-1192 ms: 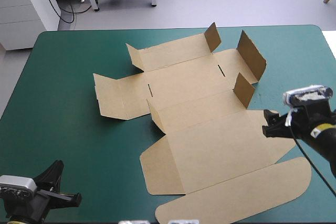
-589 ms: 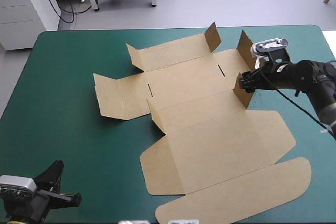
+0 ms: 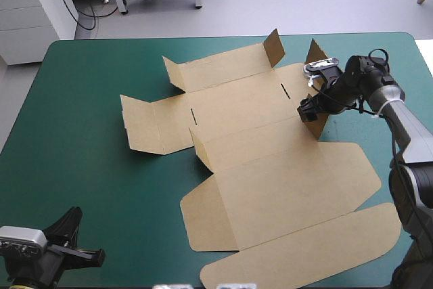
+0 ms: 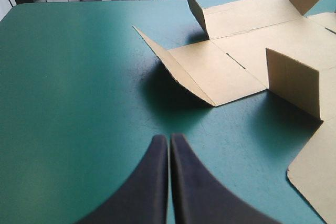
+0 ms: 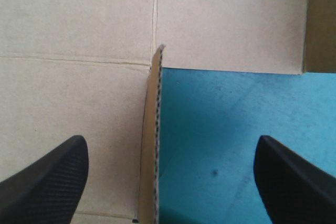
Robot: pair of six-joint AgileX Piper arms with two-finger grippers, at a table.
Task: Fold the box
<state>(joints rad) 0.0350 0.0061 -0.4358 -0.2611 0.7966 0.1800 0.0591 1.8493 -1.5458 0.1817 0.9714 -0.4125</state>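
The brown box [image 3: 270, 167] lies opened out across the middle and right of the teal-green surface [image 3: 74, 153], with most of its panels flat. Only a few small end flaps stand up, and the two long wall panels tilt a little off the cover. Nothing is tucked, and the big lid panel [image 3: 291, 187] with its rounded tongue [image 3: 304, 255] lies flat toward the near edge. On that showing the folding has hardly begun: the walls are yet to be raised and locked, the flaps yet to be tucked in. The right claw [image 5: 169, 142] is released, its black fingers wide apart on either side of one upright flap [image 5: 152, 129] at the box's right side, which is not yet pinched. The left claw [image 4: 169, 140] is clenched on nothing, over bare cover by the near-left corner, apart from the box
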